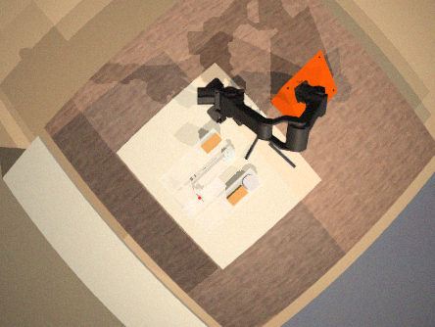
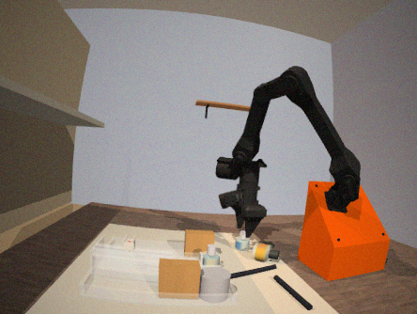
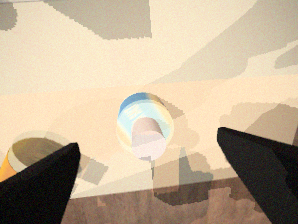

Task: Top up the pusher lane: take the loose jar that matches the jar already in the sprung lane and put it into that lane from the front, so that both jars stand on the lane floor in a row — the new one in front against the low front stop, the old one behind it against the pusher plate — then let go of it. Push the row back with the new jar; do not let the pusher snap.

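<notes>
- Gripper (image 2: 245,231) (image 3: 150,141) wide open, empty, above one loose blue-labelled jar (image 2: 242,243) (image 3: 145,125).
- Two orange-brown blocks (image 1: 211,143) (image 2: 178,278).
- Two black bars (image 1: 282,155) (image 2: 292,291), near right.

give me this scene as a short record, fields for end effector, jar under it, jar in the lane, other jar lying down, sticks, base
end effector: black two-fingered end effector, open, above the loose jar, nothing held
loose jar: small round blue-and-white jar with a pale cap, upright
lane jar: similar blue-and-white jar with a pale cap, upright
lying jar: orange-banded round jar with a dark cap, on its side
sticks: two thin black rods, apart
base: orange wedge-shaped block
</notes>
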Available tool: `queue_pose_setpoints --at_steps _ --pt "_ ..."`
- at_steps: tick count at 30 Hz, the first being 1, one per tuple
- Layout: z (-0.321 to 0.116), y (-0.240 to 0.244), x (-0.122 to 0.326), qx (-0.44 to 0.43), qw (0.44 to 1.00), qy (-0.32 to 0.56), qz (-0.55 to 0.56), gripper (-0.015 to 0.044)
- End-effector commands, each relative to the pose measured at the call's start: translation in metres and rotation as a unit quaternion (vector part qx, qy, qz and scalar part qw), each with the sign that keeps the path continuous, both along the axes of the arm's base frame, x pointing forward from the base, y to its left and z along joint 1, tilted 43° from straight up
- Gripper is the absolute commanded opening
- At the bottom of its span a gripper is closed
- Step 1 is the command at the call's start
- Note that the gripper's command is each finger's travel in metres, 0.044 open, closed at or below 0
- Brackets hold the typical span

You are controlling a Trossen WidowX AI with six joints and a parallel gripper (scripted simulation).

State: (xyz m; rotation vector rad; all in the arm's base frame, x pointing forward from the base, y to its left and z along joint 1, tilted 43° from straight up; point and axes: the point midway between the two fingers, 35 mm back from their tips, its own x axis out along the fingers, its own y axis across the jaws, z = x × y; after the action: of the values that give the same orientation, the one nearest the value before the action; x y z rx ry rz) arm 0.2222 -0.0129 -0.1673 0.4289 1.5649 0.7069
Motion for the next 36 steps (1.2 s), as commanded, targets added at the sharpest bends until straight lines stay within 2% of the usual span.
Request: queue_pose_setpoints --at_steps 1,20,29,36 --pt "-0.003 0.004 -0.002 0.003 1.000 0.002 -0.004 0.0440" --pt "-0.024 0.023 -0.006 0.004 1.000 0.002 -0.004 0.0440" --pt "-0.024 0.023 -0.006 0.004 1.000 0.002 -0.004 0.0204" --pt "-0.024 0.023 -0.006 0.004 1.000 0.002 -0.004 0.0157"
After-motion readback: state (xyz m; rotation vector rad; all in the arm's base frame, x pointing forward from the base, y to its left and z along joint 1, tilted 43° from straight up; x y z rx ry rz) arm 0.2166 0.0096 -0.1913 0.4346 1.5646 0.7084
